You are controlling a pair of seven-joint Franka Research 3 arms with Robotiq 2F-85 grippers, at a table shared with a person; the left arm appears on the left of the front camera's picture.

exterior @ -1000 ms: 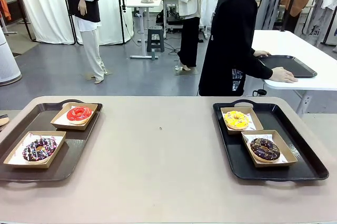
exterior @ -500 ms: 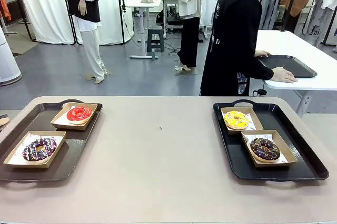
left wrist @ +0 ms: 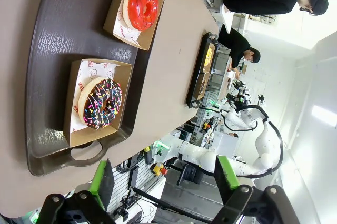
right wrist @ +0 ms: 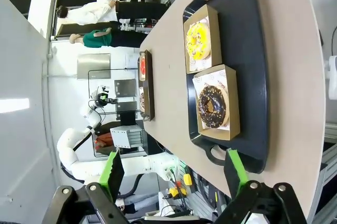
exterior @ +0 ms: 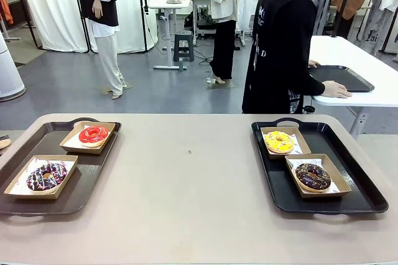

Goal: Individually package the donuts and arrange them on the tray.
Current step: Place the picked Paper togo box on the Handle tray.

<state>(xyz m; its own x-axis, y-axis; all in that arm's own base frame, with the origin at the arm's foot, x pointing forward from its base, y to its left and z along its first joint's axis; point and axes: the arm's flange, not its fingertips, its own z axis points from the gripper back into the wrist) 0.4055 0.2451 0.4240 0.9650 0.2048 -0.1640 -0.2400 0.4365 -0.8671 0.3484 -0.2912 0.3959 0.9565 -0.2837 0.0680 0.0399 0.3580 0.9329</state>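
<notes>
Two black trays lie on the tan table. The left tray (exterior: 93,175) holds a glossy red donut (exterior: 93,134) and a chocolate donut with purple-white sprinkles (exterior: 46,176), each in an open cardboard box. On the right tray (exterior: 357,181) sit a yellow sprinkled donut (exterior: 280,141) and a chocolate donut with pale sprinkles (exterior: 312,176), likewise boxed. My left gripper (left wrist: 164,179) hangs open above the table's near edge, short of the left tray (left wrist: 52,50). My right gripper (right wrist: 174,174) is open too, short of the right tray (right wrist: 253,66).
A person in black (exterior: 280,47) stands just beyond the table's far edge, turned toward a white table (exterior: 354,60) with an empty black tray (exterior: 342,77). Bare tabletop (exterior: 186,178) stretches between the two trays.
The person in black has shifted slightly to the right and turned more away. Trays, donuts and my left gripper have not moved; my right gripper has moved down and sideways.
</notes>
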